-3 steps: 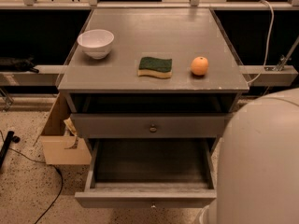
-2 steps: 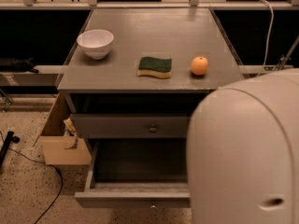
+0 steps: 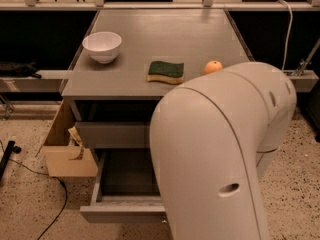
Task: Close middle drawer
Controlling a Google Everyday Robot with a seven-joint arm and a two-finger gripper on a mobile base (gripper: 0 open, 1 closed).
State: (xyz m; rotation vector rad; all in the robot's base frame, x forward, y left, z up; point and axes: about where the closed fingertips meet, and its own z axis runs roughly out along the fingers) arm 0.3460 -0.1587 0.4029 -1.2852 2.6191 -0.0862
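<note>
The middle drawer (image 3: 119, 212) is the lower of the two grey drawers in the cabinet. It stands pulled far out, and its empty inside (image 3: 127, 176) shows. Its right half is hidden behind my white arm (image 3: 220, 154), and its knob just shows at the arm's left edge. The upper grey drawer (image 3: 112, 134) sits pushed in above it, with its knob hidden. My arm fills the lower right of the camera view, in front of the cabinet. My gripper is not in view; it lies out of frame or behind the arm.
On the grey cabinet top (image 3: 165, 34) stand a white bowl (image 3: 102, 46), a green and yellow sponge (image 3: 166, 71) and an orange (image 3: 213, 66). An open cardboard box (image 3: 65, 156) sits on the floor against the cabinet's left side. A black cable (image 3: 52, 211) runs over the speckled floor.
My arm has swung left across the view. It now covers the right half of both drawers and the upper drawer's knob. The drawers and the tabletop things have not moved.
</note>
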